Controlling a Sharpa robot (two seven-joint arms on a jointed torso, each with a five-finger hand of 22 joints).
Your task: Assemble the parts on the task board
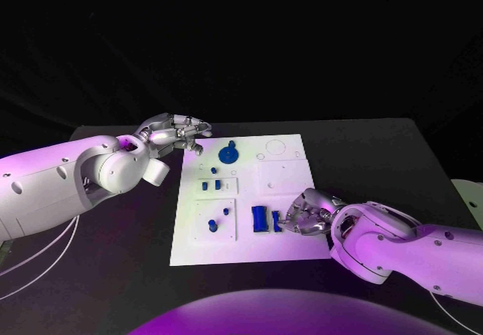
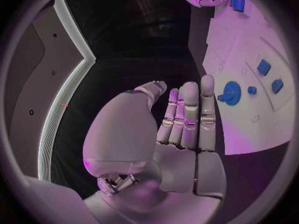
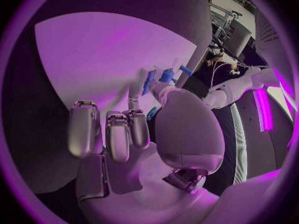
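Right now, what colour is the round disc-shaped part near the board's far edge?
Blue. The round part shows best in the left wrist view.

The left arm (image 1: 61, 185) reaches in well above the table, and the left hand (image 1: 173, 132) hangs with its fingers (image 2: 190, 109) part curled, side by side, holding nothing. The right arm (image 1: 412, 244) comes in bent at the wrist. The right hand (image 1: 307, 213) is turned downward with its fingers (image 3: 118, 132) curled in; whether they grip anything cannot be told.
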